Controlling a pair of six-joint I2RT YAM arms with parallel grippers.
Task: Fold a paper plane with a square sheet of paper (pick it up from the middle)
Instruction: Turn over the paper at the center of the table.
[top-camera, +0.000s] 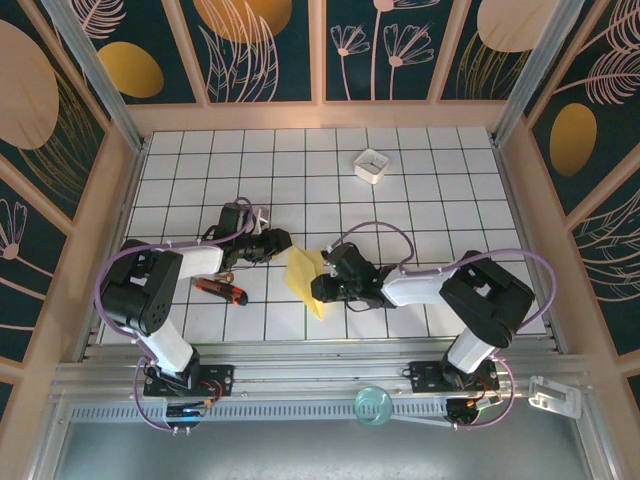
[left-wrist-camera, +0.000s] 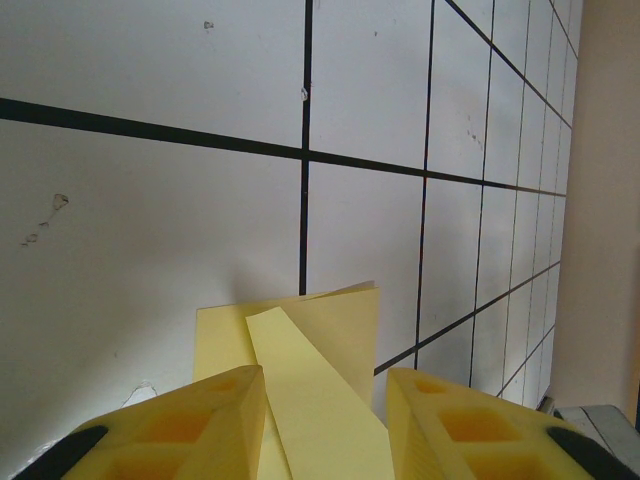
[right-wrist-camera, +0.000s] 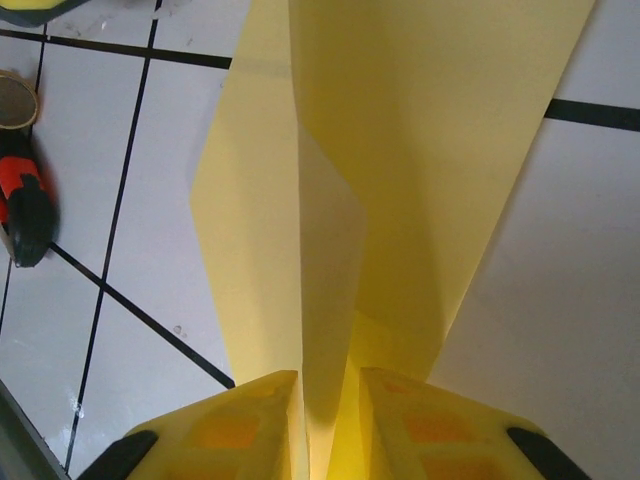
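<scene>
The square sheet of paper (top-camera: 303, 272) is yellow and partly folded into a long pointed shape, lying near the middle front of the gridded table. My right gripper (top-camera: 320, 288) is at its lower right end. In the right wrist view the paper's raised central fold (right-wrist-camera: 330, 300) runs between the yellow fingers of that gripper (right-wrist-camera: 328, 375), which stand close together on it. My left gripper (top-camera: 283, 242) is at the paper's upper left. In the left wrist view its jaws (left-wrist-camera: 325, 375) stand apart, with a folded flap (left-wrist-camera: 330, 340) lying loose between them.
An orange and black box cutter (top-camera: 222, 290) lies on the table left of the paper, also in the right wrist view (right-wrist-camera: 25, 200). A small white square box (top-camera: 371, 165) sits at the back right. Wooden walls (top-camera: 115, 200) border the table.
</scene>
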